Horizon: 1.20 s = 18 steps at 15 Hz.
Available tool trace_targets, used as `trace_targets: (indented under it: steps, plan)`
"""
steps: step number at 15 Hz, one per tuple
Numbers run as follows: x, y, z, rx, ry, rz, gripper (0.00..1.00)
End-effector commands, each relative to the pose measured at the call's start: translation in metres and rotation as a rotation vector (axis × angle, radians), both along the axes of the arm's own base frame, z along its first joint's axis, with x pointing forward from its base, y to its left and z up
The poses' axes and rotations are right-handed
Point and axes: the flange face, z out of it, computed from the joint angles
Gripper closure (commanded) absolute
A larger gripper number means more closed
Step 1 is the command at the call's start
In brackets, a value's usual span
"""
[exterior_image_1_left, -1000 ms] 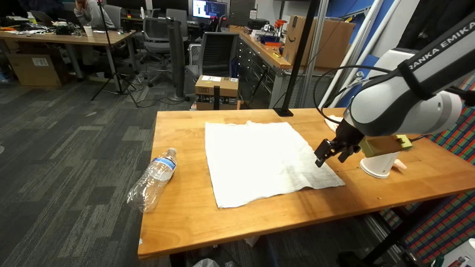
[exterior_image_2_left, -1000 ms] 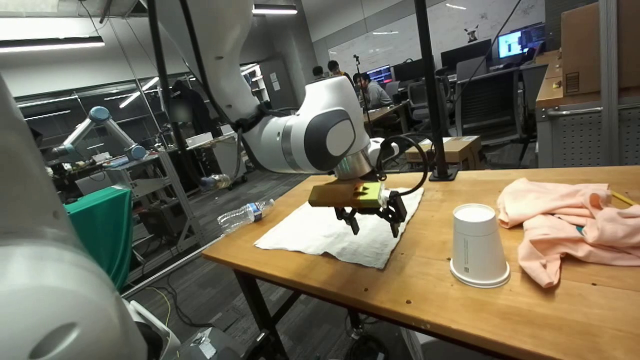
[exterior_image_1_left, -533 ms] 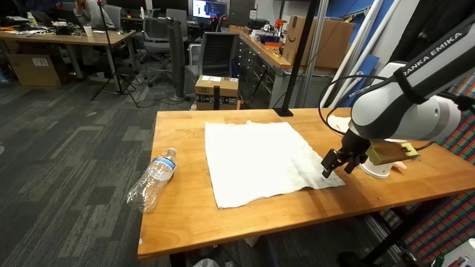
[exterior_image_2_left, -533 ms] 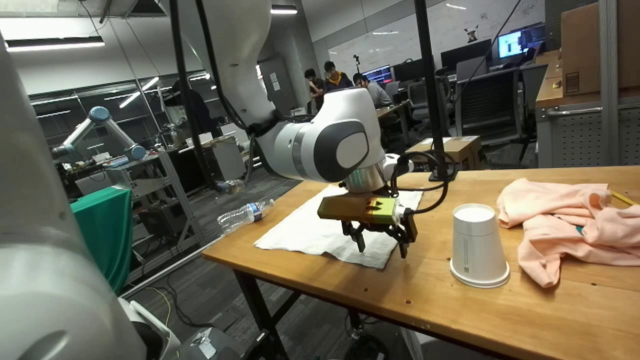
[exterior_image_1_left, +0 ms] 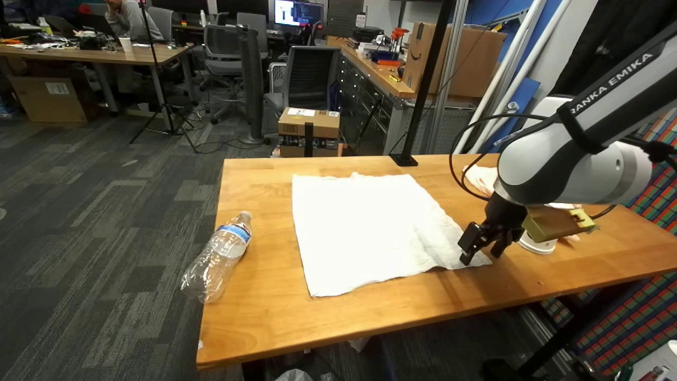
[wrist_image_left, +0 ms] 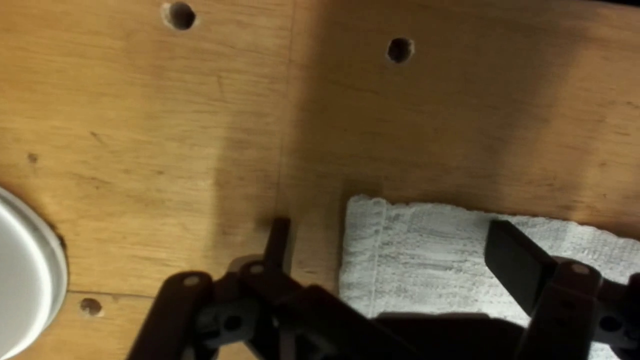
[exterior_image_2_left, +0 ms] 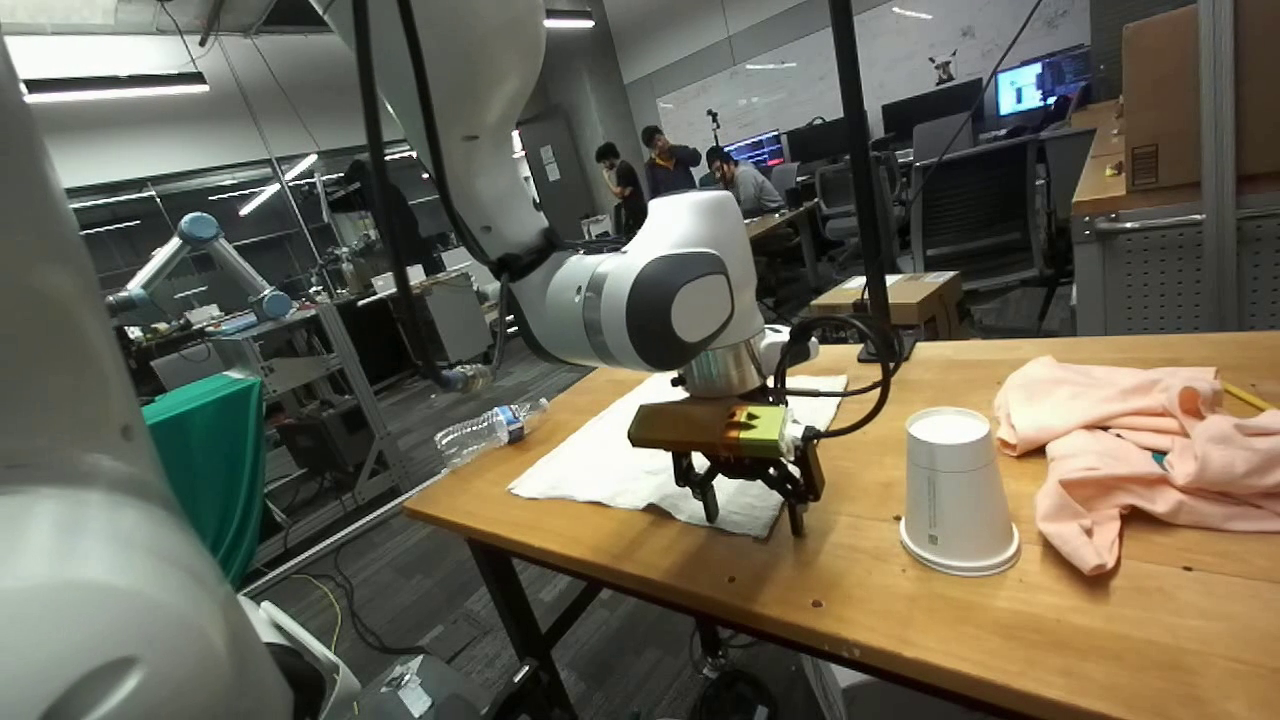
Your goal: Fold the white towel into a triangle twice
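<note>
The table (exterior_image_1_left: 270, 323) is giving me a surface to fold on, and the white towel (exterior_image_1_left: 365, 227) is lying spread across it, nearly flat and four-cornered, no triangle made, so I am judging both folds to be ahead. A pink cloth (exterior_image_2_left: 1150, 440) is lying rumpled apart from the towel, probably parked there to leave room for folding. Off the towel's opposite side a plastic bottle (exterior_image_1_left: 218, 258) is resting on its side, I am guessing to be out of the fold's way. My gripper (exterior_image_2_left: 754, 524) is straddling one corner (wrist_image_left: 400, 235) of the towel, jaws standing wide and holding nothing; a diagonal fold is needing a corner to carry across, so I am taking this as the setting-up of the first pinch. A paper cup (exterior_image_2_left: 960, 500) is standing upside down between the towel and the pink cloth, near enough that I am planning to lift away from it. One finger (wrist_image_left: 517, 260) is hanging over the towel and the other finger (wrist_image_left: 278, 245) over the table just beside it, so closing should be gathering the corner between them; whether either tip is touching, I cannot tell. Along that corner the hem (wrist_image_left: 362, 250) is probably running thicker, promising a firmer hold.
</note>
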Motion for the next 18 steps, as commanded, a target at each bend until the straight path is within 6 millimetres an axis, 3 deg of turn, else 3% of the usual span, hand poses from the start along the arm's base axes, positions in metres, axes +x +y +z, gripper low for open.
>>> trace_targets:
  steps: [1, 4, 6, 14, 16, 18]
  plan:
    - [0.004, 0.008, -0.002, -0.009, 0.021, 0.012, 0.0]
    - [0.003, 0.008, -0.004, -0.025, 0.034, 0.01, 0.0]
    - [0.004, 0.009, -0.004, -0.048, 0.048, 0.003, 0.27]
    - [0.017, 0.019, 0.013, -0.138, 0.084, -0.017, 0.88]
    - [0.021, 0.024, 0.02, -0.183, 0.095, -0.017, 0.99]
    - [0.031, 0.028, 0.034, -0.252, 0.103, -0.005, 1.0]
